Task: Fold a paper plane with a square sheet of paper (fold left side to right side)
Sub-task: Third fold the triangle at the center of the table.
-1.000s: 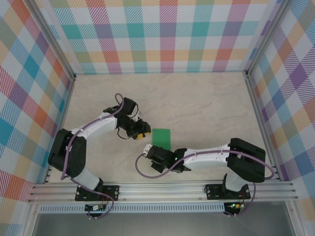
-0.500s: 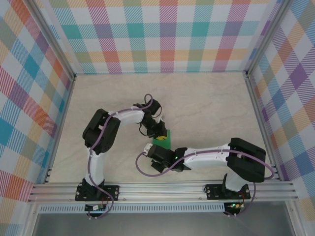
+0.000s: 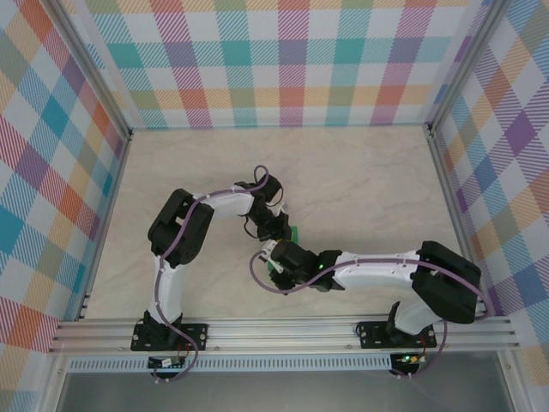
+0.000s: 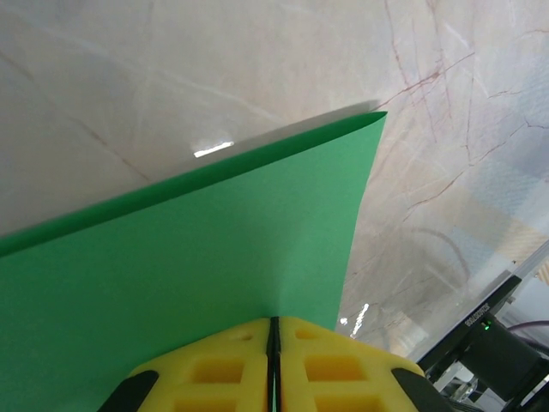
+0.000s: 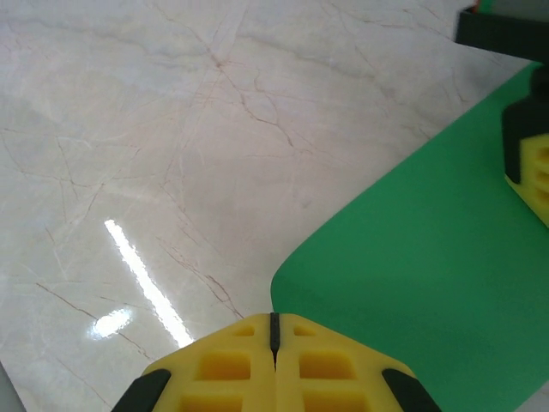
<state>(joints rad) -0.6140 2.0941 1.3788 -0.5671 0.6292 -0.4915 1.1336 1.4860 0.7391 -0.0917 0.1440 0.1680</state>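
The square sheet of paper [image 4: 197, 249] is bright green and lies mid-table, mostly hidden in the top view [image 3: 293, 232] under both wrists. My left gripper [image 4: 273, 321] presses down on top of it, in from the edge, and the sheet rises away from the fingertips with a shadow under its far edge. In the top view the left gripper [image 3: 281, 230] sits at the sheet's far side. My right gripper [image 5: 274, 319] is shut on a rounded corner of the paper [image 5: 429, 266]. From above, the right gripper [image 3: 273, 256] is at the near side.
The marble-patterned table [image 3: 360, 172] is boxed in by checked walls [image 3: 283, 60] on three sides, with an aluminium rail [image 3: 283, 330] along the near edge. A yellow finger of the left gripper [image 5: 536, 172] shows at the right edge of the right wrist view.
The left arm swung right from beside the sheet onto it and its fingers came down on top of the paper. The right gripper moved slightly at the sheet's near side, covering most of it.
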